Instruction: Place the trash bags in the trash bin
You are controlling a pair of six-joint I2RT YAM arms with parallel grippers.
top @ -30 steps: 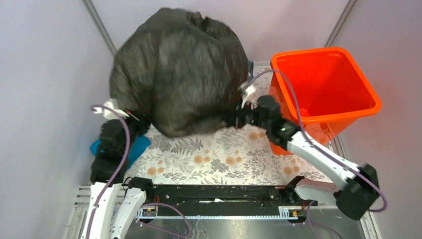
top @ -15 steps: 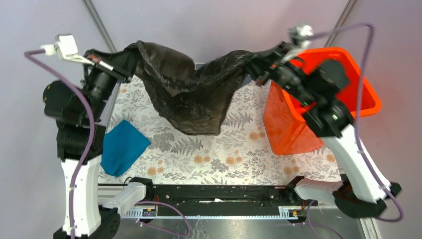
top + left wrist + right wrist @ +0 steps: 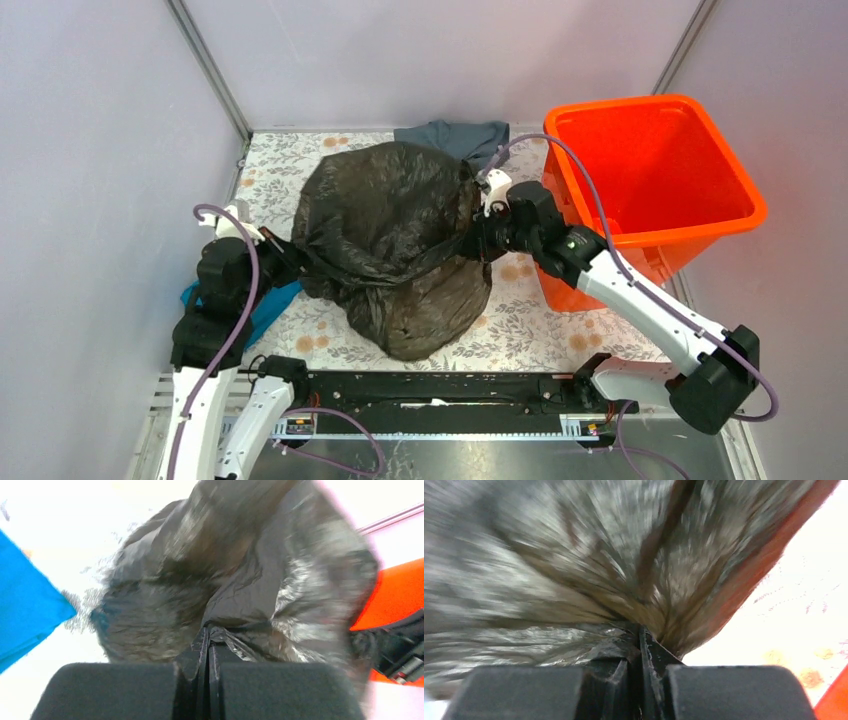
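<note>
The black trash bag point(image 3: 395, 245) is puffed up with air over the middle of the floral table, held at two sides. My left gripper point(image 3: 285, 262) is shut on the bag's left edge; in the left wrist view the bag point(image 3: 240, 580) bunches between the closed fingers point(image 3: 207, 645). My right gripper point(image 3: 478, 238) is shut on the bag's right edge; in the right wrist view the blurred bag point(image 3: 574, 565) fans out from the closed fingers point(image 3: 641, 642). The orange trash bin point(image 3: 745, 195) stands at the right, open, with nothing showing inside.
A teal-blue cloth point(image 3: 262, 305) lies under the left arm, also in the left wrist view point(image 3: 25, 605). A grey-blue cloth point(image 3: 450, 135) lies at the table's back edge behind the bag. Grey walls close in left, right and back.
Both arms have dropped from high and wide apart to closer together, still well above the table. The bag, stretched and hanging between them before, has ballooned again and come down onto the table.
</note>
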